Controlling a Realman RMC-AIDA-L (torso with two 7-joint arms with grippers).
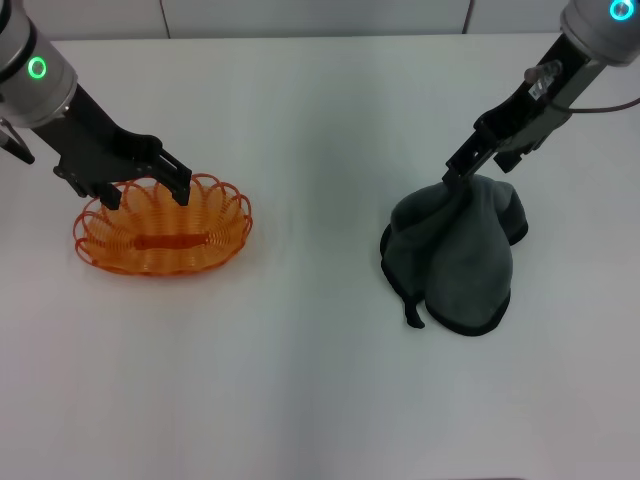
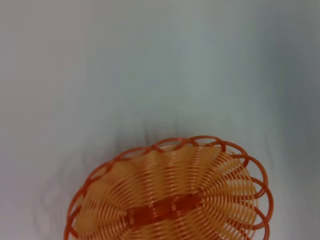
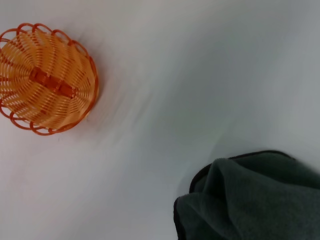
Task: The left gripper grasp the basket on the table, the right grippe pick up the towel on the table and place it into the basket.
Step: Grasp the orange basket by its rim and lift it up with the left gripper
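The orange wire basket [image 1: 213, 251] rests on the white table [image 1: 300, 380] at the left. My left gripper [image 1: 145, 193] hangs over the basket's far rim, open, with one finger near each side of that rim. In the left wrist view the basket [image 2: 170, 200] shows empty. The dark grey towel [image 1: 460, 260] lies rumpled at the right, and its top is drawn up into a peak. My right gripper [image 1: 453, 178] is shut on that peak. The right wrist view shows the towel [image 3: 250, 200] close by and the basket [image 3: 47, 77] farther off.
Bare white table lies between the basket and the towel and along the front. A wall edge runs along the back of the table.
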